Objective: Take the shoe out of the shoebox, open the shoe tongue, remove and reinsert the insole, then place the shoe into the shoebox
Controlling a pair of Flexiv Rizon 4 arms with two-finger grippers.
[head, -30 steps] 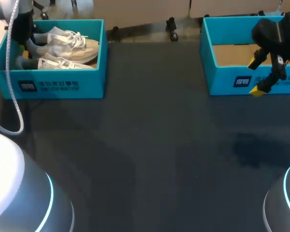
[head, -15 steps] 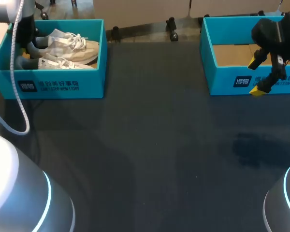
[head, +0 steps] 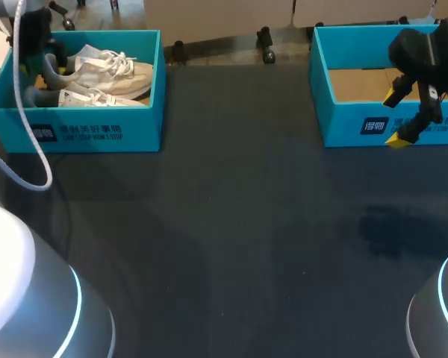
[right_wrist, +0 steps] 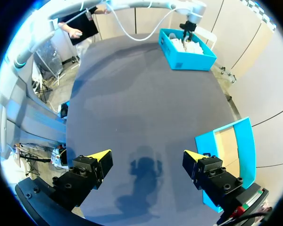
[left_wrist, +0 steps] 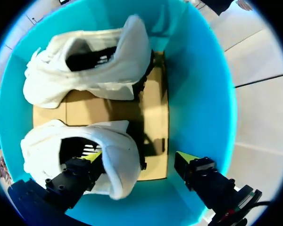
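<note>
At ten o'clock on the dark tabletop (head: 231, 224), a teal shoebox (head: 89, 133) with two white laced shoes inside, side by side on the cardboard floor: farther shoe (head: 112, 66) toward twelve, nearer shoe (head: 97, 98) toward six, both toes toward three. Down inside that box at its nine o'clock end, by the heels, the left hand (left_wrist: 139, 158), spread wide and gripping nothing. In the left wrist view, one yellow-tipped finger (left_wrist: 87, 162) at the foot opening of the farther shoe, just inside the heel collar; the other finger clear of the shoe, over bare cardboard close to the box wall; heel of that shoe between the two, touched from one side at most. Nearer shoe ahead of the fingers, untouched. At two o'clock, a second teal shoebox (head: 343, 123), only its cardboard floor on show. Right hand (head: 397, 115) above the tabletop just on the six o'clock side of that box, fingers wide apart, nothing between them; in the right wrist view, only dark tabletop under the spread tips, the box just beside one finger.
</note>
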